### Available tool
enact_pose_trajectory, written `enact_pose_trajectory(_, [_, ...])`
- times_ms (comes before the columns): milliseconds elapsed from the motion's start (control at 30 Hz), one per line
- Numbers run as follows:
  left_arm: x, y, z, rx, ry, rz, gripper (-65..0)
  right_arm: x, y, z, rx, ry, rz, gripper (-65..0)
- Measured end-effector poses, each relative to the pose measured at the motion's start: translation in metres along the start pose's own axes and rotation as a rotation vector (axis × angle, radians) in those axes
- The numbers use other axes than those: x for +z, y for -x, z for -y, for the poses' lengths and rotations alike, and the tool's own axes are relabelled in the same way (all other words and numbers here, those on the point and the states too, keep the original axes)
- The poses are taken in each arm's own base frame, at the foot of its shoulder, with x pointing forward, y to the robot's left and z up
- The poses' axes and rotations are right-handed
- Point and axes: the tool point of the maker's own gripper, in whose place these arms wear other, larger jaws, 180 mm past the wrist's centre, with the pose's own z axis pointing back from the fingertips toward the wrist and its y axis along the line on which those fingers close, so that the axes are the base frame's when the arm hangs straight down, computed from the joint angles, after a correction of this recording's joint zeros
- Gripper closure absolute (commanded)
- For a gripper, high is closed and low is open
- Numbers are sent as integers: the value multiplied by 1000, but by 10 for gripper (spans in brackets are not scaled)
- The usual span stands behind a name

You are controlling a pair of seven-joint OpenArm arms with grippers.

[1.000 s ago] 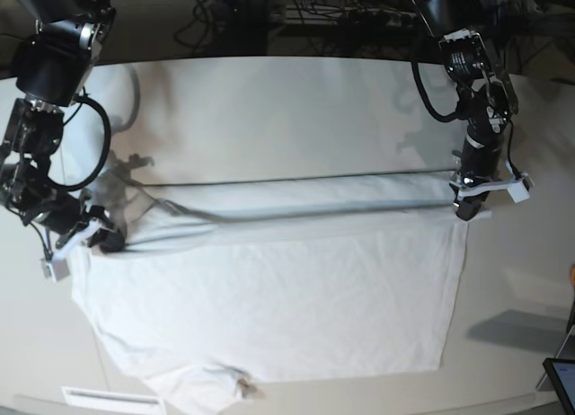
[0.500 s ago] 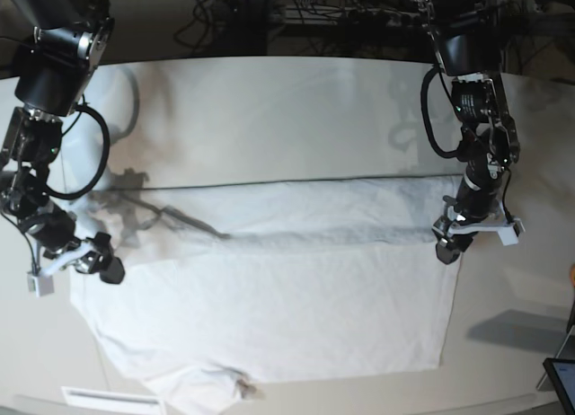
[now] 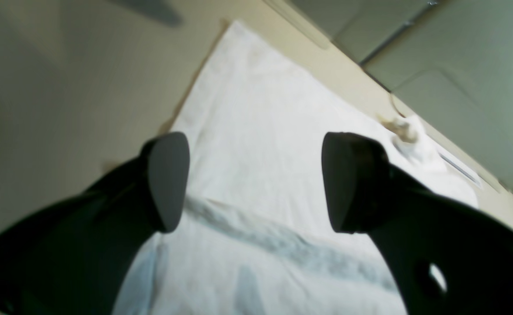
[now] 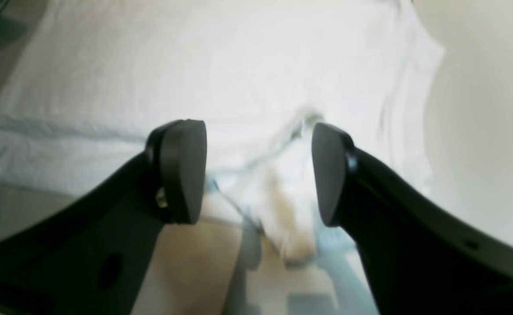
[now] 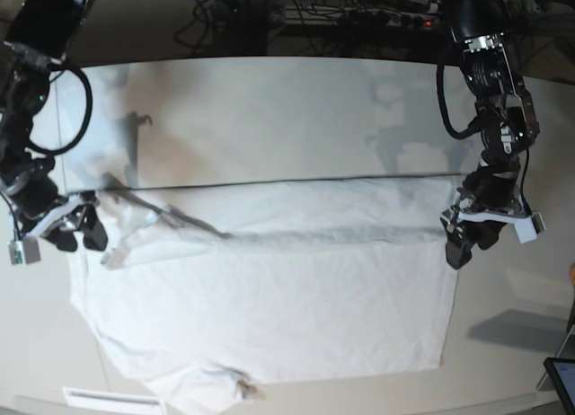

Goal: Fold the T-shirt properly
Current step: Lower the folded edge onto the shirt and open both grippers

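Both end effectors have let go: the left end effector point(image 5: 469, 238) and right end effector point(image 5: 65, 234) now stand spread, holding nothing. The T-shirt point(image 5: 269, 289) lies on the tabletop point(image 5: 269, 119), far edge apparently folded over, so one fold seems done.

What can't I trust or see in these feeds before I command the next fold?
- T-shirt collar end: base view, a bunched lump at the table's near edge; sleeve and neckline indistinguishable.
- Left hand, open: left wrist view is blurred; the fold crease below shows only as a grey smear.
- Right hand, open: right wrist view is blurred; the crumpled cloth between its fingers could be sleeve or hem.
- Layer count along the fold: unclear in every view.
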Motion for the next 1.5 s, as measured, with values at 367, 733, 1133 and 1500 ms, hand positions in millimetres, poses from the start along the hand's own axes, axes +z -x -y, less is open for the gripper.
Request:
enact_pose_trajectory(367, [28, 46, -32, -9, -86, -120, 0, 36, 70, 15, -145, 102, -129, -41])
enact_pose_trajectory(733, [30, 49, -33, -12, -84, -128, 0, 40, 84, 18, -258, 115, -169, -232])
enact_pose_trajectory(1133, [31, 51, -33, -10, -87, -133, 0, 23, 77, 27, -342, 92, -141, -384])
enact_pose_trajectory(1500, [31, 51, -34, -10, -88, -133, 0, 7, 90, 28, -411, 65, -175, -384])
